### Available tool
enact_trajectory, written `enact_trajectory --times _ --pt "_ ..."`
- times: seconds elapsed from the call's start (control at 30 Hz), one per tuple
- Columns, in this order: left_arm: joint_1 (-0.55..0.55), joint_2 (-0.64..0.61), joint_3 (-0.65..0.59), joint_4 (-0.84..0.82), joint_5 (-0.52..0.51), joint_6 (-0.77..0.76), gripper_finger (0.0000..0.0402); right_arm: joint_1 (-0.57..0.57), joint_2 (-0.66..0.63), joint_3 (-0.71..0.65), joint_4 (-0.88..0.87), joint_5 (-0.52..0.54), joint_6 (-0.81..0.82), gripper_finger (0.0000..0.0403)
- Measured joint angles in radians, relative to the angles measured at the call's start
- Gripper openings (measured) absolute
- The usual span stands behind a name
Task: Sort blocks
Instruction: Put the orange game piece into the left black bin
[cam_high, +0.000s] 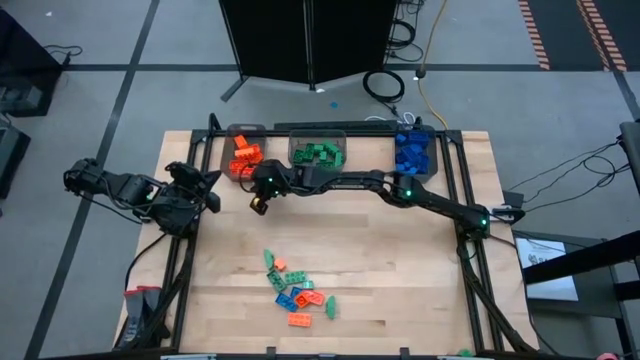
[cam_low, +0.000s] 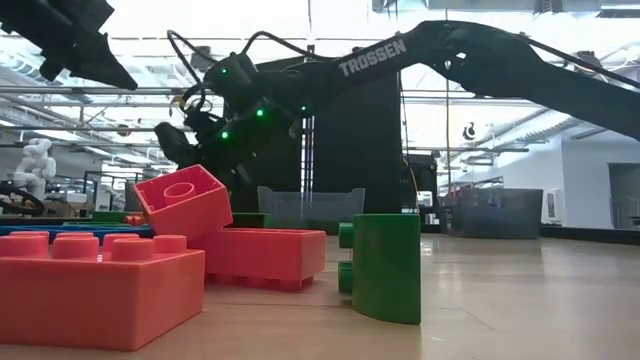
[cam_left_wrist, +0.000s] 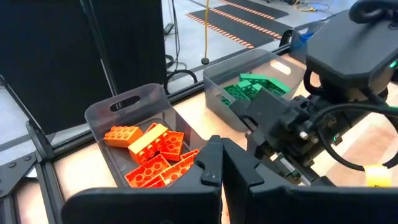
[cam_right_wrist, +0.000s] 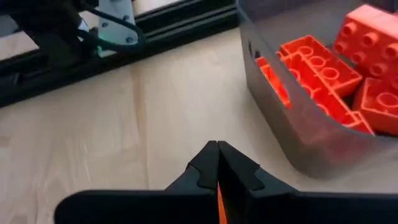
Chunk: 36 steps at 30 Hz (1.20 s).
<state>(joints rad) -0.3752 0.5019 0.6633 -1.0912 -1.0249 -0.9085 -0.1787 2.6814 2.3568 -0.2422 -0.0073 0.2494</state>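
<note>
Nothing in your right hand (cam_right_wrist: 217, 163), fingers together, just beside bin of orange blocks (cam_right_wrist: 323, 68); left hand (cam_left_wrist: 221, 163) closed, empty.

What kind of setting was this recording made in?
Probably a robotics lab or workshop: a wooden table on grey floor tiles, cables trailing across the floor, striped floor markings, and an open hall with ceiling trusses behind the table in the low view.
</note>
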Motion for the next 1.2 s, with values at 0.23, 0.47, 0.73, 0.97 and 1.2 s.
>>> enact_trajectory --times 0.23,0.47,0.73,0.97,1.2 --pt "0.000 0.000 -0.033 0.007 0.000 -0.028 0.0000 0.003 0.024 -0.002 -0.038 -0.040 0.026 0.0000" --pt "0.000 0.000 -0.037 0.024 0.008 -0.035 0.0000 0.015 0.027 0.002 -0.130 -0.067 0.054 0.0000" --pt "0.000 0.000 -0.037 0.026 0.018 -0.020 0.0000 0.074 -0.034 0.005 -0.490 -0.073 0.075 0.0000" --pt "0.000 0.000 -0.036 0.026 0.018 0.006 0.0000 0.159 -0.113 -0.002 -0.780 -0.073 0.078 0.0000" --pt "0.000 0.000 -0.036 0.027 0.018 0.006 0.0000 0.235 -0.254 -0.003 -0.922 0.104 0.051 0.0000"
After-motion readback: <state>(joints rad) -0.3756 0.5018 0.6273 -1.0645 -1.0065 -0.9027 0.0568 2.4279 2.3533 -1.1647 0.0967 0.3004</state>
